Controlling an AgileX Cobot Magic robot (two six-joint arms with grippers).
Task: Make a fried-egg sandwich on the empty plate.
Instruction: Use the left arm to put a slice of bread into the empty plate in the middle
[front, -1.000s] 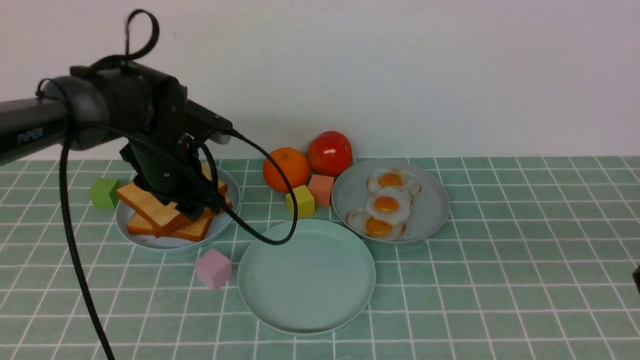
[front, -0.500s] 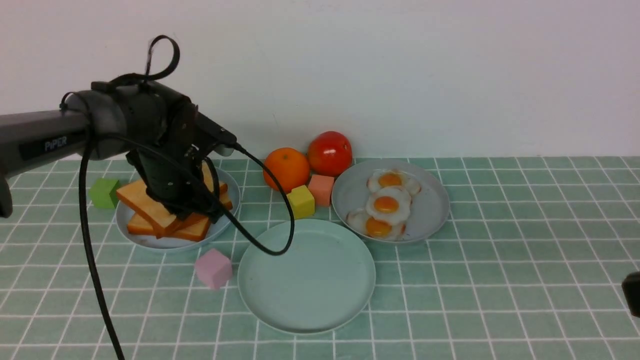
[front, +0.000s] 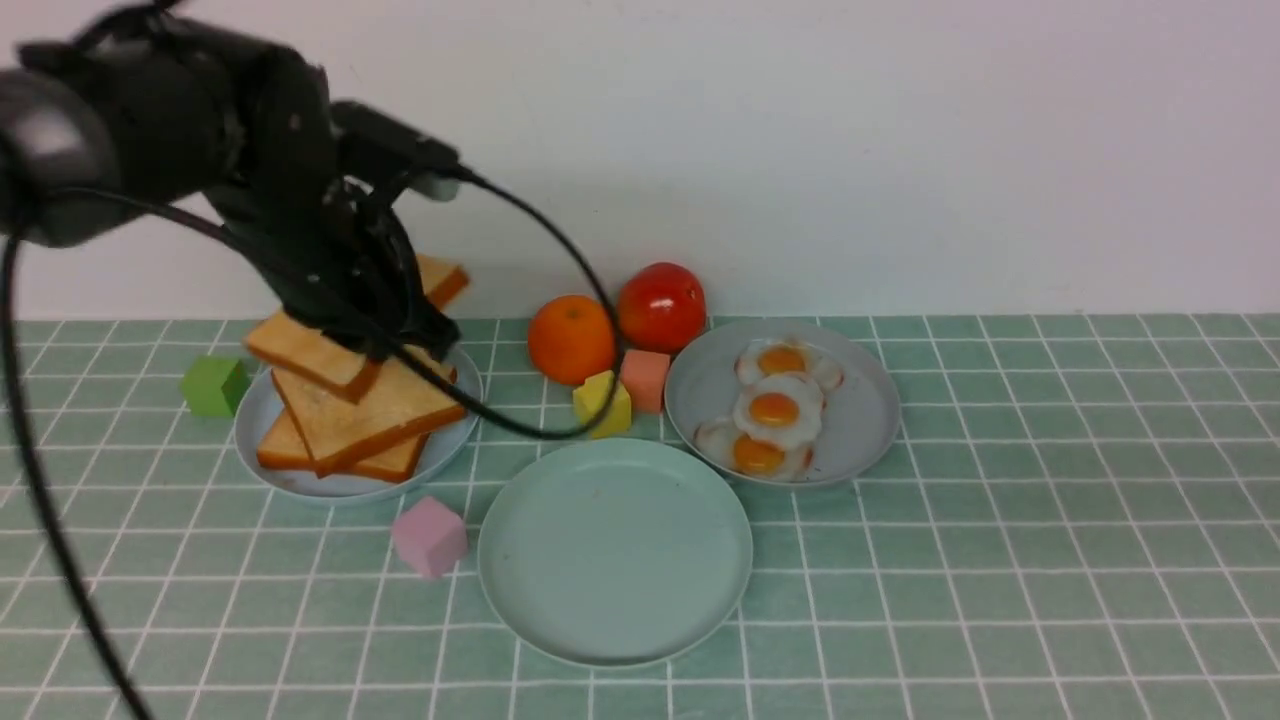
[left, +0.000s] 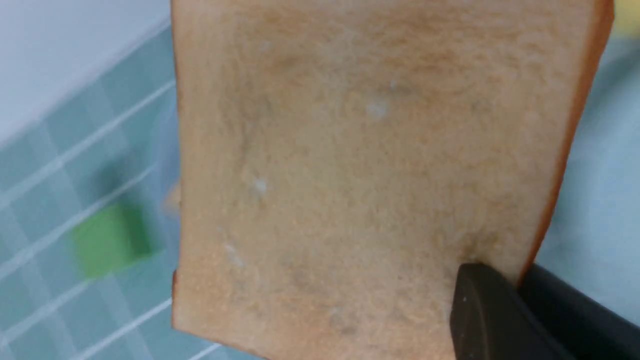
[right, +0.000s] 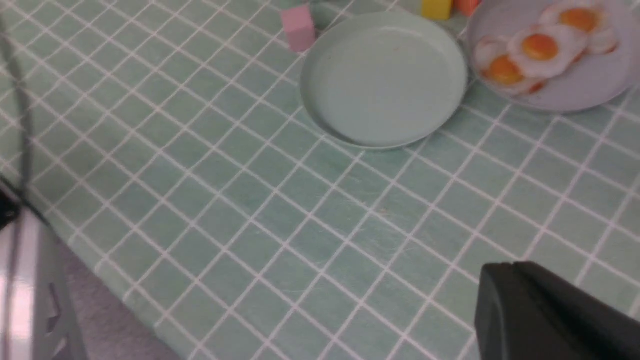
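Green tiled table (front: 1000, 560): near its far left corner the left gripper (front: 388, 338) pinches a toast slice (front: 300, 352); right gripper (right: 545, 310), cannot tell

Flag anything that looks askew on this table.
The yellow cube beside the orange looks tipped on an edge, with the left arm's cable looping close by. The toast on the pale blue plate lies in a skewed pile.

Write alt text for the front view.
The left gripper holds a toast slice over the toast stack on a pale blue plate. The empty mint-green plate sits in front, three fried eggs on a grey plate beside it.
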